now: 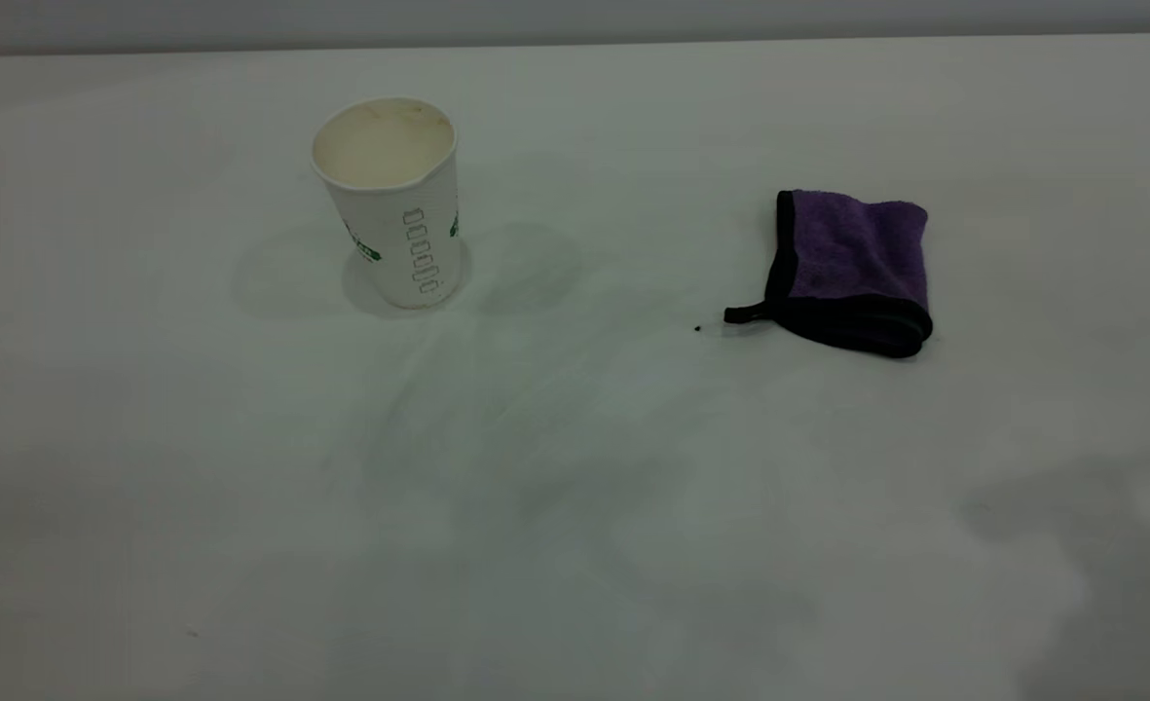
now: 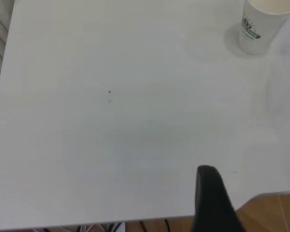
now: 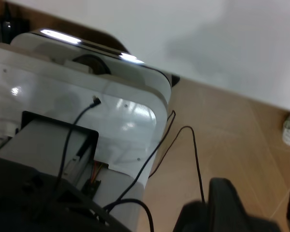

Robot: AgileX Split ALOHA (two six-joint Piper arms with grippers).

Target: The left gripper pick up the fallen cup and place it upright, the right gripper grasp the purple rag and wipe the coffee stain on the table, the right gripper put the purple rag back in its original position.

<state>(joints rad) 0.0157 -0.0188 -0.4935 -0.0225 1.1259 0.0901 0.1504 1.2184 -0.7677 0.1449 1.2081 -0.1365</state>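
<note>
The white ribbed paper cup stands upright on the white table, left of the middle; it also shows in the left wrist view. The purple rag lies folded at the right, its black loop pointing left. No coffee stain shows on the table, only faint smudges. Neither gripper is in the exterior view. My left gripper hangs over the table's edge, far from the cup. My right gripper is open and empty, off the table and above the wooden floor.
A tiny dark speck lies just left of the rag's loop. In the right wrist view a white and grey machine housing with black cables stands beside the table.
</note>
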